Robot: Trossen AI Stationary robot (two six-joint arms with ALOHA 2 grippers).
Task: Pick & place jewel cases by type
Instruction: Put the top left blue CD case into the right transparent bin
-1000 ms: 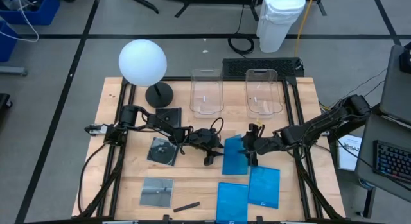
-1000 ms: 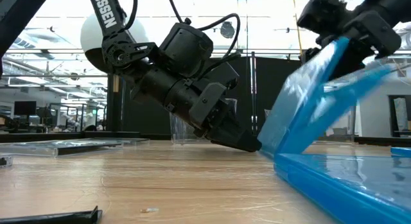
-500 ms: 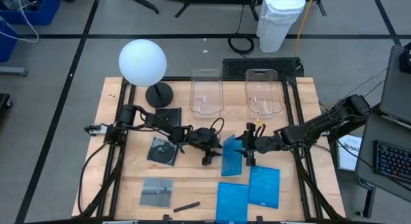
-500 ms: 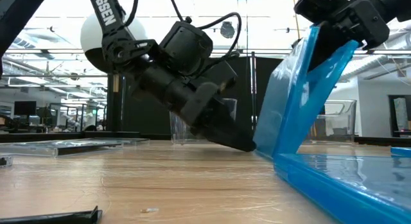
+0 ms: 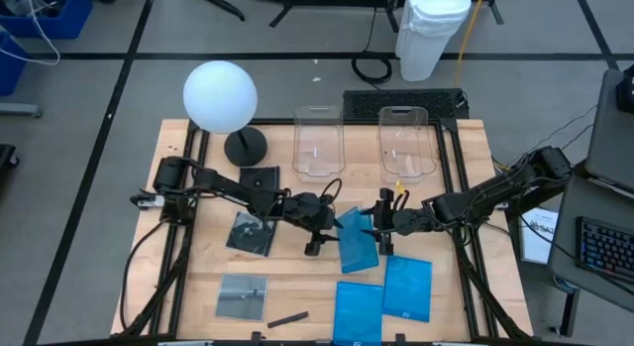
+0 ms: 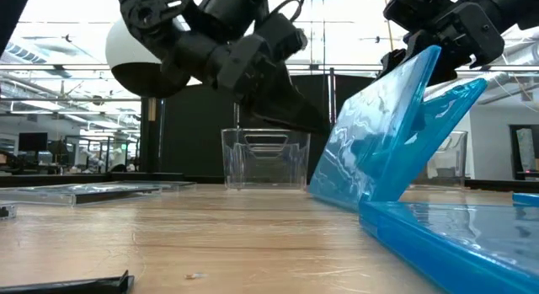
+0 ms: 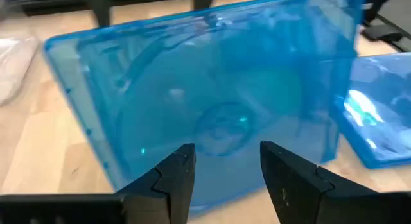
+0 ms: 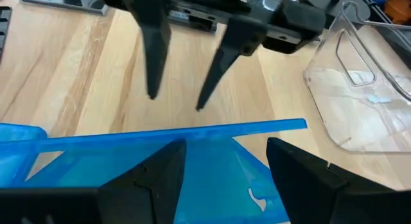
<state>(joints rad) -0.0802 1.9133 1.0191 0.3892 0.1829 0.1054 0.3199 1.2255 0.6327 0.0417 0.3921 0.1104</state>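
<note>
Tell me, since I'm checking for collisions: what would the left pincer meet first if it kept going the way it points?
Most likely the tilted blue jewel case, held up by the right pincer. It fills the view just ahead of the open left pincer.

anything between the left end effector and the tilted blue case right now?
Nothing. In the low view the left end effector hangs just beside the blue case, a thin open gap between them. The right end effector holds the case's top edge.

Blue jewel case tilted up mid-table, five others flat.
</note>
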